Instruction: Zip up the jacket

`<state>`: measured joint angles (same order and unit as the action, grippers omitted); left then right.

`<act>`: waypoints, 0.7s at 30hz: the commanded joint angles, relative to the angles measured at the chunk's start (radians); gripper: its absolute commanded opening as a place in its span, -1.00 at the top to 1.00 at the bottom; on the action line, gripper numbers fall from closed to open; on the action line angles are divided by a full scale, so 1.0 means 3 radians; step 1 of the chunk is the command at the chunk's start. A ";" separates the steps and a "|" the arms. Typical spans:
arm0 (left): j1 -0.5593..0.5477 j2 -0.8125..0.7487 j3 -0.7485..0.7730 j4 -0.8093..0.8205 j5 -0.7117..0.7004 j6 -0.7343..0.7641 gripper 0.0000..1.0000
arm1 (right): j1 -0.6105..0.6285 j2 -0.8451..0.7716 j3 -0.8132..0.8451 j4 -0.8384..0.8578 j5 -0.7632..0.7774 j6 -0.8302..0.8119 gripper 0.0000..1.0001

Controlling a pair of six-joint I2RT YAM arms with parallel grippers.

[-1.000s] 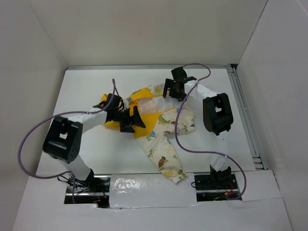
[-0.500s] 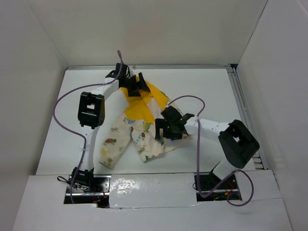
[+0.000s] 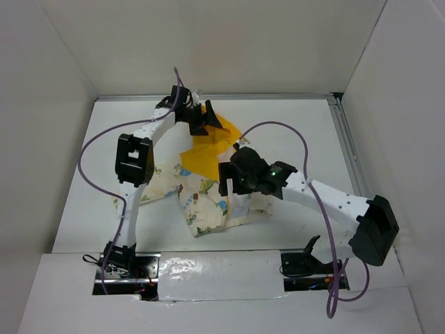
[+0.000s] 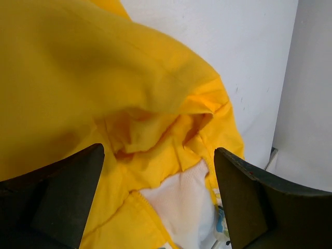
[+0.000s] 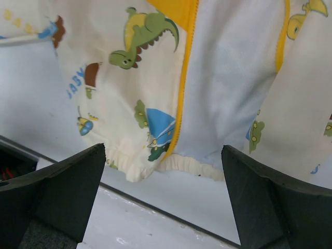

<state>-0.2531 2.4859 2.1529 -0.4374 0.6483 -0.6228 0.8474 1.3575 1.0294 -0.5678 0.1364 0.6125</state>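
The jacket (image 3: 207, 200) lies crumpled mid-table, cream printed body toward the front, one sleeve (image 3: 158, 186) spread left, yellow hood (image 3: 207, 145) toward the back. My left gripper (image 3: 201, 120) is open at the hood's far edge; in the left wrist view (image 4: 158, 207) its jaws stand wide apart over the yellow hood fabric (image 4: 93, 78) and a patch of white mesh lining (image 4: 181, 199). My right gripper (image 3: 233, 182) hovers open over the jacket's lower front. The right wrist view (image 5: 163, 199) shows the yellow zipper tape (image 5: 183, 101) running down to the gathered hem (image 5: 192, 166), the front lying open.
White walls close in the table (image 3: 299, 125) at the back and both sides. A metal rail (image 3: 356, 170) runs along the right edge. Purple cables (image 3: 94, 149) loop off both arms. A dark seam (image 5: 135, 199) marks the table's front edge just below the hem.
The left gripper moved from mid-table to the back with the hood. The right arm swung from the back down over the jacket's lower front. The jacket turned and shifted, sleeve spreading left.
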 commanded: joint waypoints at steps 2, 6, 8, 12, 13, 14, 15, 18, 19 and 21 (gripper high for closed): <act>0.0021 -0.0866 -0.0078 -0.0245 -0.0197 0.0224 -0.99 | -0.0007 -0.0163 0.0128 -0.0393 0.0093 -0.0053 -0.96; -0.0041 -0.1929 -0.1227 -0.0312 -0.0488 0.0251 -0.99 | -0.0018 -0.0158 -0.0031 -0.0587 0.0311 0.0161 -0.95; -0.0127 -0.2571 -0.2118 -0.0128 -0.0581 0.0169 -0.99 | -0.0079 -0.0107 -0.0113 -0.0709 0.0511 0.0223 -0.80; -0.0393 -0.3458 -0.3533 0.0327 -0.0525 -0.0046 -0.99 | -0.0181 0.0137 -0.0261 -0.0700 0.0665 0.0341 -0.65; -0.0470 -0.3586 -0.3738 0.0394 -0.0540 -0.0147 -0.99 | -0.0252 0.0199 -0.0261 -0.0715 0.0721 0.0367 -0.65; -0.0627 -0.3780 -0.4105 0.0475 -0.0571 -0.0204 -0.98 | -0.0288 0.0336 -0.0246 -0.0781 0.0818 0.0448 -0.58; -0.0680 -0.3842 -0.4270 0.0522 -0.0566 -0.0260 -0.99 | -0.0304 0.0409 -0.0226 -0.0807 0.0869 0.0479 -0.36; -0.0879 -0.4011 -0.4772 0.0818 -0.0434 -0.0465 -0.98 | -0.0294 0.0563 -0.0129 -0.0782 0.0947 0.0449 0.52; -0.0955 -0.4047 -0.4955 0.0900 -0.0428 -0.0486 -0.98 | -0.0279 0.0563 -0.0078 -0.0761 0.0926 0.0413 0.69; -0.0997 -0.4053 -0.5089 0.1053 -0.0402 -0.0557 -0.99 | -0.0182 0.0522 0.0111 -0.0720 0.0799 0.0280 1.00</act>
<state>-0.5327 1.3022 0.6540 -0.2733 0.5026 -0.7219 0.7624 1.5379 0.9668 -0.7704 0.3557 0.7166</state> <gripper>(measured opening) 0.993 0.033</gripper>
